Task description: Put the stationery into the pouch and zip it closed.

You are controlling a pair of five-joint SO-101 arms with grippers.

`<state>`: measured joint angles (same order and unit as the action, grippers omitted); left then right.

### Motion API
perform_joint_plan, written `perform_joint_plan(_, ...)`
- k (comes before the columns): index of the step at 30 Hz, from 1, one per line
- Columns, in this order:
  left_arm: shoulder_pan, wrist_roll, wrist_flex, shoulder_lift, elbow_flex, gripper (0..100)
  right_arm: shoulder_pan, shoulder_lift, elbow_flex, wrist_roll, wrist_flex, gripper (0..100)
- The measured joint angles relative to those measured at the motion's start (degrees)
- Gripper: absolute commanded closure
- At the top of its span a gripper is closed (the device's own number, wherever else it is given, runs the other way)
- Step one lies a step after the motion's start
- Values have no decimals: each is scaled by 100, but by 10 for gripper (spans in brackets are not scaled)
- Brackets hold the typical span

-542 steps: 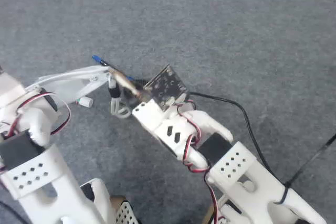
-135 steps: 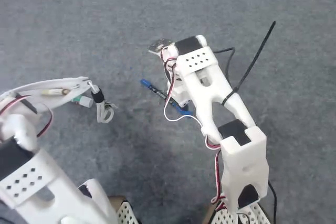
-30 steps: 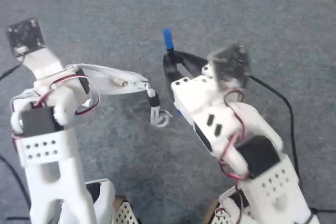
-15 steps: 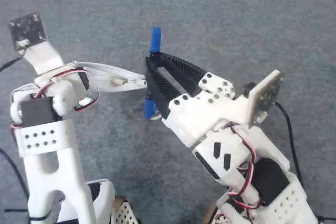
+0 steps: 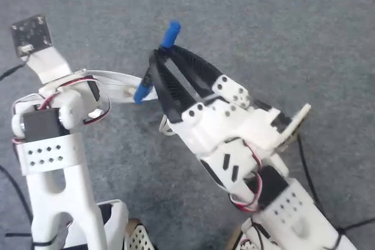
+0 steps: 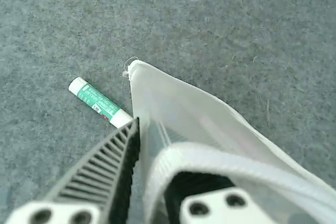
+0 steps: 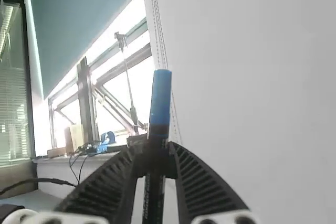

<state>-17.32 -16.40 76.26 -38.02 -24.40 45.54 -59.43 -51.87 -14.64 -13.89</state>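
My left gripper [image 6: 137, 124] is shut on the edge of the translucent white pouch [image 6: 210, 124], which hangs lifted off the grey carpet. From above, the pouch [image 5: 117, 78] stretches from the left arm toward the middle. My right gripper [image 5: 156, 58] is shut on a blue pen [image 5: 170, 32] held steeply tilted. The pen's lower tip sits right at the pouch's free end, and whether it is inside I cannot tell. In the right wrist view the pen [image 7: 159, 98] stands up between that gripper's black fingers [image 7: 124, 169]. A green-and-white glue stick [image 6: 98, 103] lies on the carpet beside the pouch.
Grey carpet [image 5: 281, 45] covers the whole table. The right arm's white body [image 5: 234, 139] takes up the middle and right foreground. The left arm's column [image 5: 50, 162] stands at the front left. A white loop [image 5: 166, 125] peeks out under the right gripper.
The right gripper has risen and turned with the pen, tilting it so its lower tip now meets the pouch's end. The left arm and pouch have moved sideways.
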Motion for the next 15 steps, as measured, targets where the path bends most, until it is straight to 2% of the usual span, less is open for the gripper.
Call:
perform_joint_plan(9,0,0,0,0,0,988,-9,1960,0,0,-1873,993)
perform_joint_plan(15,0,0,0,0,0,988,0,3270,0,510,-2945,993)
